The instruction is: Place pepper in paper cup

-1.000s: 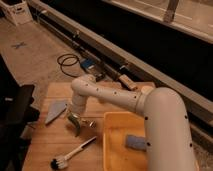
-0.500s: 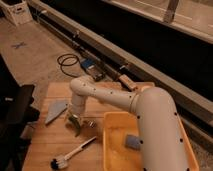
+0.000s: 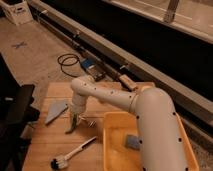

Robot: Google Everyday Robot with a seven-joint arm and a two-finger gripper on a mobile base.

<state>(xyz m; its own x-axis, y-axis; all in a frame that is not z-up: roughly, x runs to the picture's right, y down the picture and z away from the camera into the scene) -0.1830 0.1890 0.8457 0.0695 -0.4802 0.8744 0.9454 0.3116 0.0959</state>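
Now gripper (image 3: 73,125) low over wooden table (image 3: 44,149), near yellow bin (image 3: 118,141); can't tell its grip state.

white arm (image 3: 125,100), speckled with small dark dots. its gripper (image 3: 73,125), dull grey, down at the pale wood table (image 3: 45,145). bright yellow bin (image 3: 116,125), grey-blue patch (image 3: 132,142) inside. flat grey sheet (image 3: 54,111). brush (image 3: 74,152): white handle, black bristles. black cable (image 3: 67,64) on the grey floor (image 3: 35,55).
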